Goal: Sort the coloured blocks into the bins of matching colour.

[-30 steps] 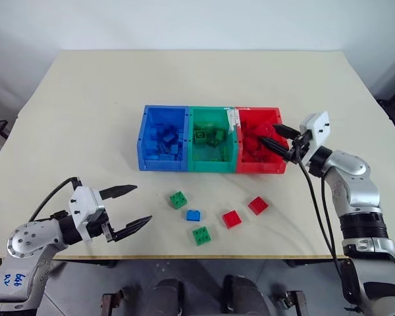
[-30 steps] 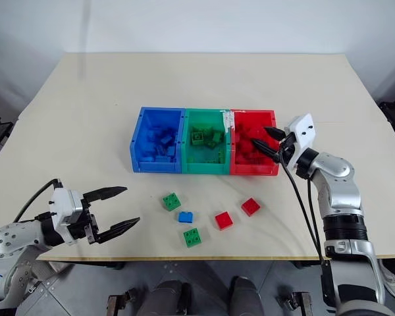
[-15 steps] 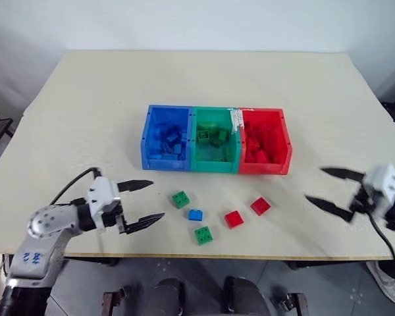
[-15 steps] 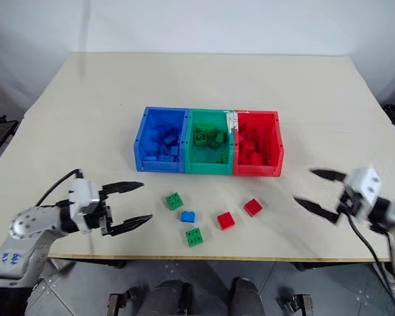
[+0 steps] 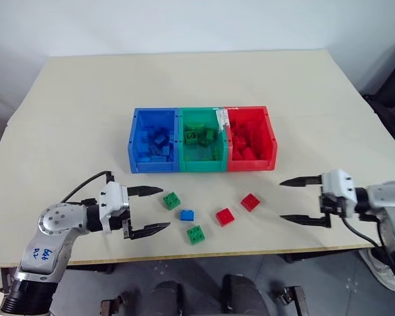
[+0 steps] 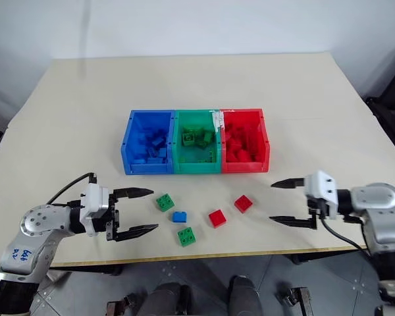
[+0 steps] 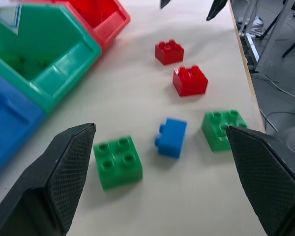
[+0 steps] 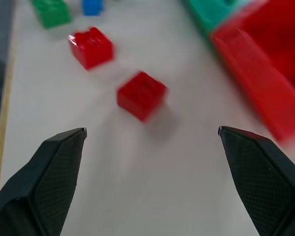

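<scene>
Tools are both gaping wide and carrying nothing: left tool (image 5: 147, 210) is hovering low over the desk (image 5: 72, 118) beside the nearer-left green block (image 5: 171, 200); right tool (image 5: 303, 199) is pointing in toward the two red blocks (image 5: 250, 201) (image 5: 224, 216). Five loose blocks are lying on the desk in front of the bins (image 5: 202, 139): two green, one blue (image 5: 187, 214), two red. Second green block (image 5: 196, 234) is sitting nearest the desk edge. Bins are already holding matching pieces. Blocks are looking light, rigid, smooth-sided plastic; likely slippery, so pinching across opposite flat walls, below the studs, seems safest.
</scene>
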Robot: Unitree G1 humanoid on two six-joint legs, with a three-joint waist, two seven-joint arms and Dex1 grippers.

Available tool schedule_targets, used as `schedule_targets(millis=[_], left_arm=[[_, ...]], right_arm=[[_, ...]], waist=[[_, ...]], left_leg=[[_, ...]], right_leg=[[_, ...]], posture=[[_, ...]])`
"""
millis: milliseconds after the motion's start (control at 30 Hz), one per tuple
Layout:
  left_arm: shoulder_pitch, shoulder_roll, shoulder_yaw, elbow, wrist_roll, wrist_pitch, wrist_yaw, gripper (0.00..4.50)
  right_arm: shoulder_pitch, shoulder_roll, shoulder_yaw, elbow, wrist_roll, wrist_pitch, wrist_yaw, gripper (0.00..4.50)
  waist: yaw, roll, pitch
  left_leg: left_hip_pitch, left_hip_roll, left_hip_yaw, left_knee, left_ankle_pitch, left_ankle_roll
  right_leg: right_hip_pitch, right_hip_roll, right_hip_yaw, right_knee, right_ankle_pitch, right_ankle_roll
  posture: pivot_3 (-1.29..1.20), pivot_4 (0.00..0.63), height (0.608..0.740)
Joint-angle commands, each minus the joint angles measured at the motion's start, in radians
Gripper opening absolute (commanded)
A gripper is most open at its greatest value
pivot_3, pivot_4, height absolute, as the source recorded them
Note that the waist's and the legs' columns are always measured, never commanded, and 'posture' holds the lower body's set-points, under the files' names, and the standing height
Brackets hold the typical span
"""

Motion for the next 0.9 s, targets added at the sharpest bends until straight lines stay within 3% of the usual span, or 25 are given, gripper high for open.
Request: schedule_targets(millis=[33,167,367,467,500,667,900], left_arm=[[0.031,0.014,0.04,-0.048,-0.009,-0.012,0.016,4.5],[0.053,0.01,0.045,-0.082,-0.008,-0.002,0.037,4.5],[0.091,0.015,0.068,-0.116,-0.015,0.006,0.059,4.5],[0.094,0.009,0.074,-0.12,-0.015,0.007,0.068,4.5],[0.09,0.003,0.077,-0.119,-0.019,0.007,0.076,4.5],[0.075,-0.02,0.084,-0.122,-0.036,0.017,0.112,4.5],[0.061,-0.028,0.117,-0.112,-0.06,0.039,0.155,4.5]], right_arm=[[-0.156,0.06,0.121,0.145,-0.101,-0.058,0.085,4.49],[-0.242,0.117,0.188,0.269,-0.134,-0.131,0.11,4.49],[-0.259,0.116,0.253,0.303,-0.091,-0.188,0.112,2.59],[-0.234,0.106,0.216,0.252,-0.042,-0.154,0.11,1.55],[-0.22,0.105,0.187,0.215,-0.011,-0.109,0.091,1.43],[-0.198,0.142,0.012,0.054,0.139,0.149,-0.146,1.44],[-0.365,0.193,-0.057,0.24,0.0,0.108,-0.41,1.44]], waist=[[-0.004,0.0,0.0],[0.007,0.0,0.0],[0.008,0.0,0.0],[0.01,0.0,0.0],[0.013,0.0,0.0],[0.02,0.0,0.0],[0.017,0.0,0.0]], left_leg=[[0.0,0.0,0.0,0.0,0.0,0.0],[-0.001,0.0,-0.002,0.0,0.0,0.0],[-0.007,-0.001,-0.005,0.001,-0.001,0.0],[-0.007,-0.001,-0.005,0.001,-0.001,0.0],[-0.007,-0.001,-0.005,0.001,-0.001,0.0],[-0.007,-0.001,-0.005,0.002,-0.001,0.0],[-0.007,-0.001,-0.004,0.002,-0.001,-0.001]], right_leg=[[0.0,0.0,0.0,-0.001,0.0,0.0],[0.0,-0.001,-0.002,-0.001,0.0,-0.001],[-0.003,0.0,-0.006,-0.002,0.0,-0.001],[-0.003,0.0,-0.006,-0.002,0.0,-0.001],[-0.003,0.0,-0.006,-0.002,0.0,-0.001],[-0.003,0.0,-0.006,-0.001,0.0,-0.001],[-0.003,0.0,-0.005,-0.001,0.0,-0.001]], posture=[[0.0,0.15,0.74],[0.0,0.15,0.74],[0.0,0.15,0.74],[0.0,0.15,0.74],[0.0,0.15,0.74],[0.0,0.15,0.74],[0.0,0.15,0.74]])
